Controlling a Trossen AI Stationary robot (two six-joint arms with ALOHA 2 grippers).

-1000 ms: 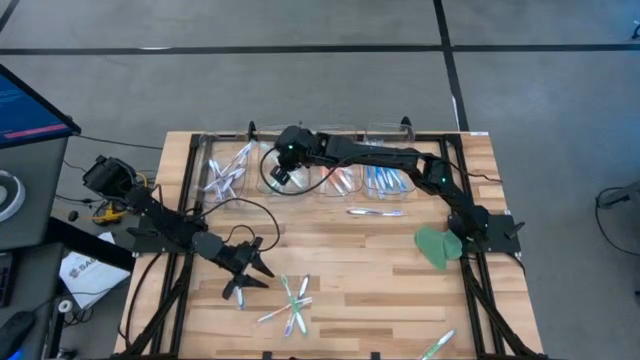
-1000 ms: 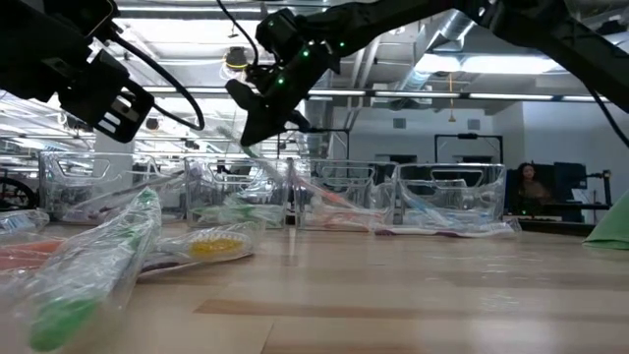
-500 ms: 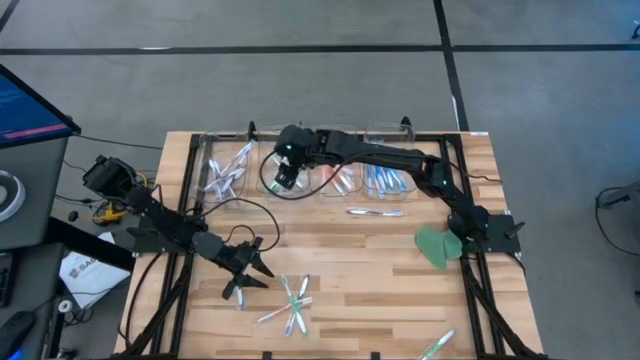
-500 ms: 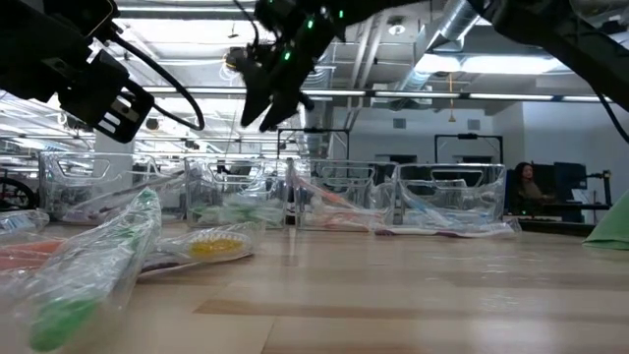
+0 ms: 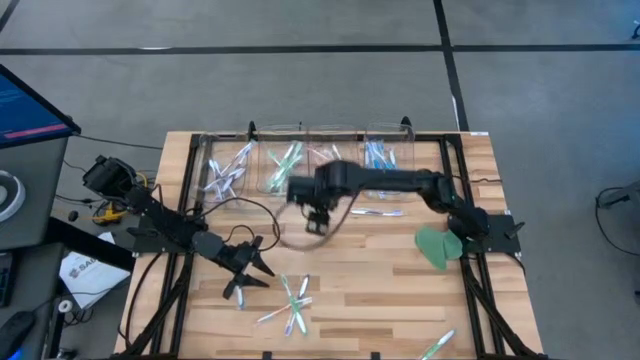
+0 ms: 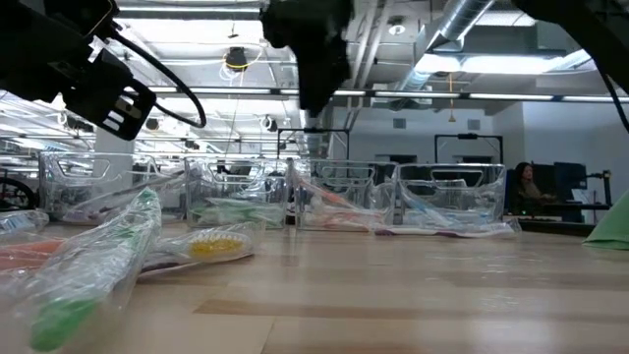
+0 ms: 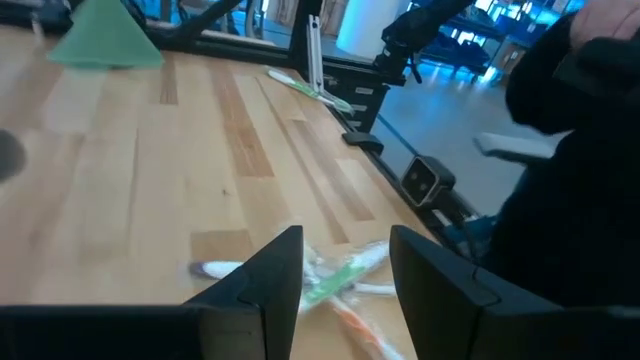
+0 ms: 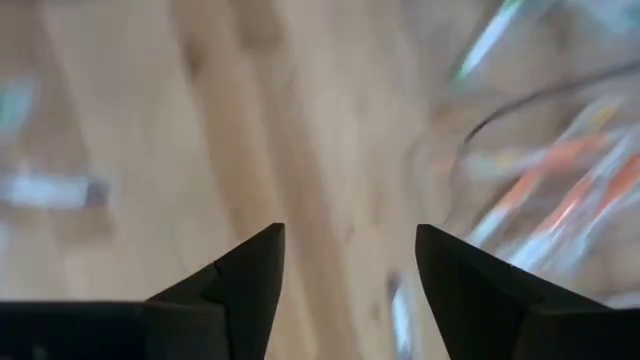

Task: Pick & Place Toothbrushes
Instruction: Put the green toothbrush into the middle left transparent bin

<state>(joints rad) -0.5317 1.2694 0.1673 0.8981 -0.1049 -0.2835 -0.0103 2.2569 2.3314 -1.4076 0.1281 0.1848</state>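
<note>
Loose toothbrushes (image 5: 290, 300) lie in a small cluster on the wooden table near its front edge, and show in the left wrist view as toothbrushes (image 7: 335, 282) just beyond the fingers. One more toothbrush (image 5: 375, 212) lies mid-table, and another (image 5: 437, 345) at the near right. Others fill the clear bins (image 5: 285, 165) along the far edge. My right gripper (image 5: 316, 222) hangs open over the table's middle, pointing down, with nothing between its fingers (image 8: 350, 235). My left gripper (image 5: 248, 272) stands open at the near left, just left of the cluster.
A green cone-shaped piece (image 5: 435, 245) stands at the right by the right arm's base. A black cable (image 5: 290, 235) loops over the table's middle. Dark frame rails (image 5: 185, 190) run along the table's left and right sides. Bare wood lies between the bins and the cluster.
My right gripper has opened above the second bin from the left. It has then swung away from the bins toward the table's near edge and a little to the right, tipping to point down. Green toothbrushes now show in that bin.
</note>
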